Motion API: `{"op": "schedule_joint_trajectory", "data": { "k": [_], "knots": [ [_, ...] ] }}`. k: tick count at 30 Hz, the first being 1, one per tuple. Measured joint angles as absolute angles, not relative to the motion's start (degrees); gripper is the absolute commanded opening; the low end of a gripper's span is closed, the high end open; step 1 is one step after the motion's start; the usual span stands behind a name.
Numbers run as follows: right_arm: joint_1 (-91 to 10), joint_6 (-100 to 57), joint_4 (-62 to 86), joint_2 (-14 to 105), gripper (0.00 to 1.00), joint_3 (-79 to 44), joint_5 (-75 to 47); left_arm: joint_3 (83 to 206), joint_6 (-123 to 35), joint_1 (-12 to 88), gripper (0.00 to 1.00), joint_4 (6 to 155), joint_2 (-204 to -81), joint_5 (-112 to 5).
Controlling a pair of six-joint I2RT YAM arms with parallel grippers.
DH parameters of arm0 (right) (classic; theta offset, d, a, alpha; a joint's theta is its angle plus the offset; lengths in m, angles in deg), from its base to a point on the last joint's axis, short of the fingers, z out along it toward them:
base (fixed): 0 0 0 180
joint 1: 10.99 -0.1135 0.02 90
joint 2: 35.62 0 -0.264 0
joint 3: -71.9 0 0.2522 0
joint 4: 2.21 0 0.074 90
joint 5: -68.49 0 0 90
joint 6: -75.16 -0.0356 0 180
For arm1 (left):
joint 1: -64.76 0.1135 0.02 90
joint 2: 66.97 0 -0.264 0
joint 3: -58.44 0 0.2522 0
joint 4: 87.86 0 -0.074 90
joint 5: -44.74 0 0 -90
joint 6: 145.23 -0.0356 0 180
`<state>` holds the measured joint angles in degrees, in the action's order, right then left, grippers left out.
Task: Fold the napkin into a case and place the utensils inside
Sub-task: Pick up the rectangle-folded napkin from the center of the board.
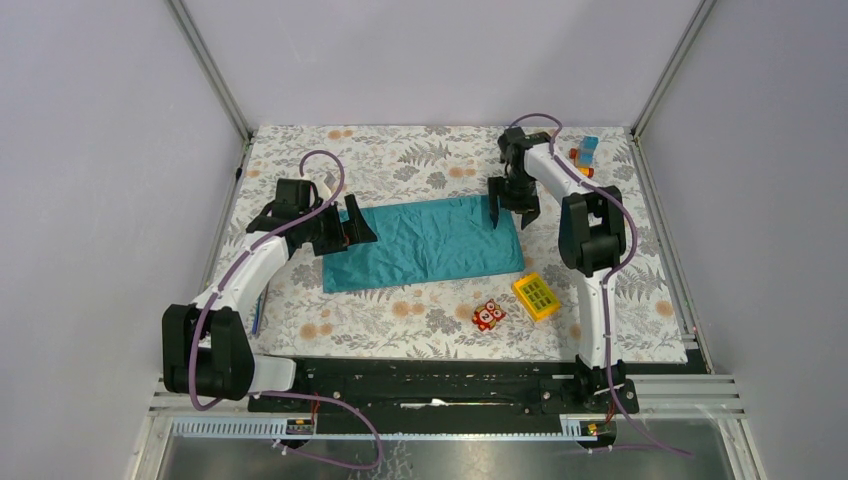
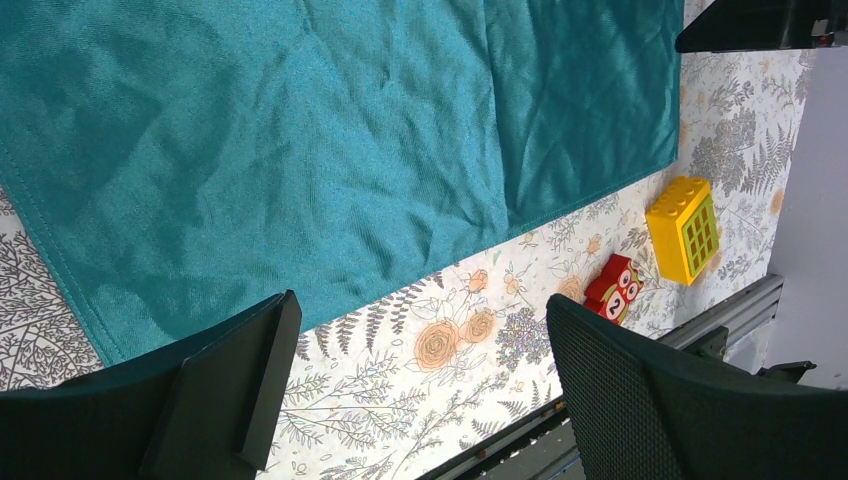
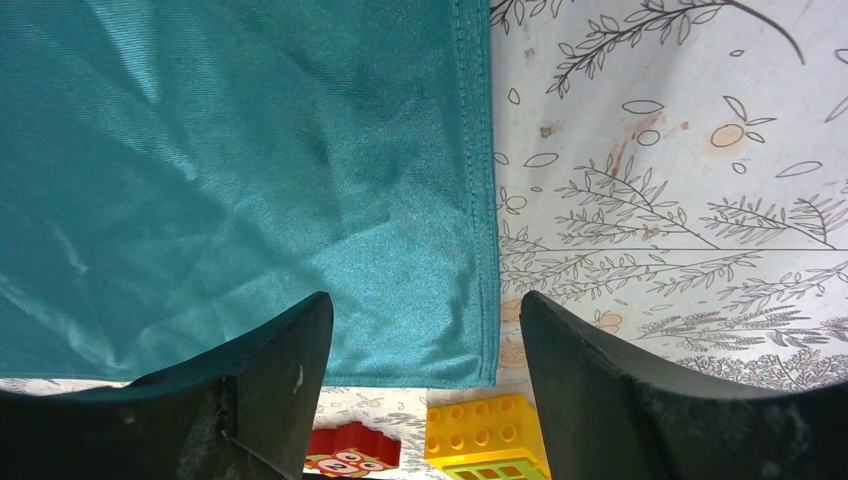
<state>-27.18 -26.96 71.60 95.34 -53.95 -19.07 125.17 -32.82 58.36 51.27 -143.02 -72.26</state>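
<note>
Teal napkin (image 1: 425, 245) is spread flat mid-frame on the counter (image 1: 400, 160). Left hand (image 1: 352, 232) and right hand (image 1: 513, 216) are held released over its ends.

No writing, label, brand, number or sign can be read on anything here.

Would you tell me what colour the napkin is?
Plain teal-green napkin, slightly shiny; the left wrist view shows it best.

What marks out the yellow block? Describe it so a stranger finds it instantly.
Start at the teal napkin spread mid-table. Just off its near right corner sits the yellow block. Unlike the small red owl toy to its left, it is square, studded, with a green grid face.
</note>
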Motion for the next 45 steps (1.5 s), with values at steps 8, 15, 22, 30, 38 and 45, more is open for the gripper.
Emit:
{"op": "schedule_joint_trajectory", "data": {
  "k": [8,15,22,30,38,45],
  "knots": [
    [-27.20,-26.98,70.60,97.50,0.77,-52.49,-19.07,125.06,-32.88,58.36,0.99,51.53,-142.76,-72.24],
    [-27.70,-27.16,69.02,97.61,0.74,-50.54,-19.97,125.06,-32.97,58.36,0.99,51.51,-142.76,-72.22],
    [-29.52,-28.21,66.38,96.06,0.63,-47.66,-22.77,125.06,-32.99,58.36,0.99,51.51,-142.76,-72.16],
    [-30.50,-29.36,63.95,94.73,0.48,-45.47,-23.40,125.04,-33.06,58.36,0.99,51.49,-142.54,-71.94],
    [-30.70,-28.80,62.66,93.94,0.08,-44.25,-23.84,125.04,-33.28,58.36,0.99,51.49,-142.34,-71.74],
    [-30.83,-26.59,60.65,92.39,0.00,-42.13,-24.78,125.04,-33.41,58.36,0.99,51.49,-142.37,-71.48]
  ]
}}
